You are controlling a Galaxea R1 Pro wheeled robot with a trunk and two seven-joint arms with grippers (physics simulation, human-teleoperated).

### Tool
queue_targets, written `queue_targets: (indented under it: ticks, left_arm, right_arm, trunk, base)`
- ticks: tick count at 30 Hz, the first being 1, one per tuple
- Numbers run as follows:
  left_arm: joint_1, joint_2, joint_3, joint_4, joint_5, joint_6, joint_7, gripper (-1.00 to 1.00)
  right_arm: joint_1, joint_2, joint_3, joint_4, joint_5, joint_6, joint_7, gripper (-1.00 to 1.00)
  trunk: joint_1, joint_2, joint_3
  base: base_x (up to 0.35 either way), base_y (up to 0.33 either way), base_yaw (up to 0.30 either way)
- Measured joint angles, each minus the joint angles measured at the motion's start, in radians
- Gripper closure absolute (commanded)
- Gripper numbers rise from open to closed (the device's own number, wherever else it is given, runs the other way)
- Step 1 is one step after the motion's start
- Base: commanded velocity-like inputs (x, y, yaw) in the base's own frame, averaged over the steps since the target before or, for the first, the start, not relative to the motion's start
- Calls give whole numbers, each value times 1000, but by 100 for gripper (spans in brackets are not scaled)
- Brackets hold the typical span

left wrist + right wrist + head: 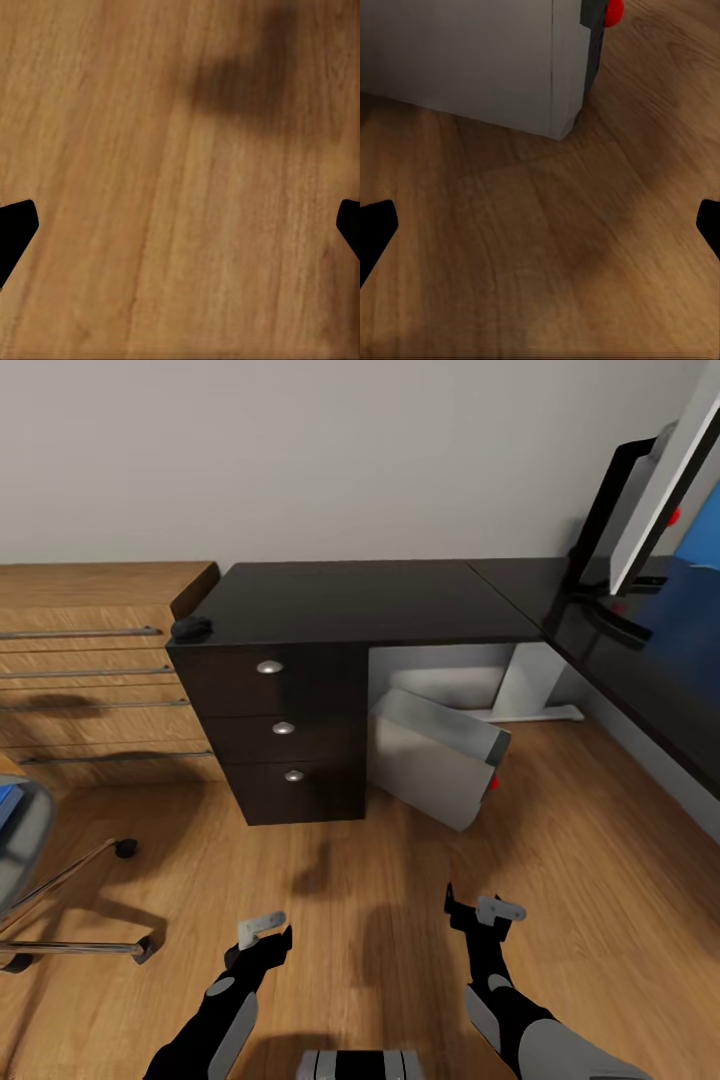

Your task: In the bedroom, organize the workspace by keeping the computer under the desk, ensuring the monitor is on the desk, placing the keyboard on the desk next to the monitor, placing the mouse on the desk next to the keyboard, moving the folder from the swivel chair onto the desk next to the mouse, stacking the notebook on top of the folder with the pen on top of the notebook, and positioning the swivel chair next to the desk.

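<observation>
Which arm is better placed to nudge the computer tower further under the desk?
The right. The right hand hangs open just in front of the computer, and its wrist view shows the tower's corner close ahead. The left hand faces bare floor, nearer the drawers.

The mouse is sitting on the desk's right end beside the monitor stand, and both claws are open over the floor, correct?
Not quite. The head view shows the mouse on the desk's left front corner, above the drawers, far from the monitor. Both claws, left and right, are open over the floor.
</observation>
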Motion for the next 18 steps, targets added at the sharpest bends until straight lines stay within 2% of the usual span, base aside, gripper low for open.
queue_targets:
  ticks: [6, 18]
  left_arm:
    - [0, -2, -1, -8, -1, 1, 3, -100]
    - [0, 0, 0, -101, -1, 12, 8, -100]
  right_arm:
    - [0, 4, 2, -16, 1, 3, 0, -100]
    - [0, -1, -1, -153, 2, 19, -1, -100]
  trunk:
    - [3, -1, -23]
    - [8, -4, -70]
  base:
    - [0, 0, 0]
    - [0, 0, 0]
